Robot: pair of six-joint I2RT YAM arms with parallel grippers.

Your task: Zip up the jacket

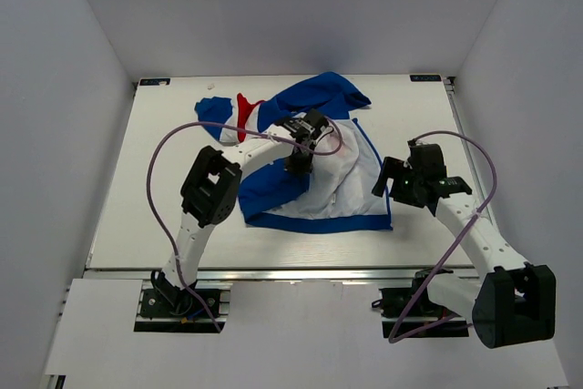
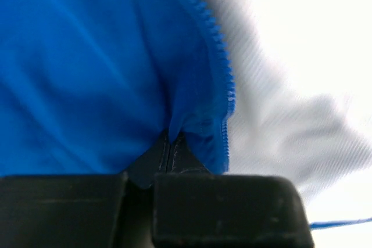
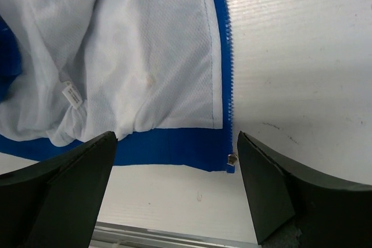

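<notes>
Jacket (image 1: 337, 193) open on table (image 1: 137, 207), left jaws tight on zipper edge (image 2: 218, 45)

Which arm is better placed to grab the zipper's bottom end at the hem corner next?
Right. The right hand hovers open over the zipper end at the jacket hem corner; the left hand is shut on blue fabric by the other zipper edge.

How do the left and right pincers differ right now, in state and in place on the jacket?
The left pincer is shut, pinching a blue fold beside the zipper teeth; the right pincer is open, gripping nothing. The left is over the middle of the jacket; the right is at its edge on the right arm's side, framing the hem corner. Both face a zipper edge.
</notes>
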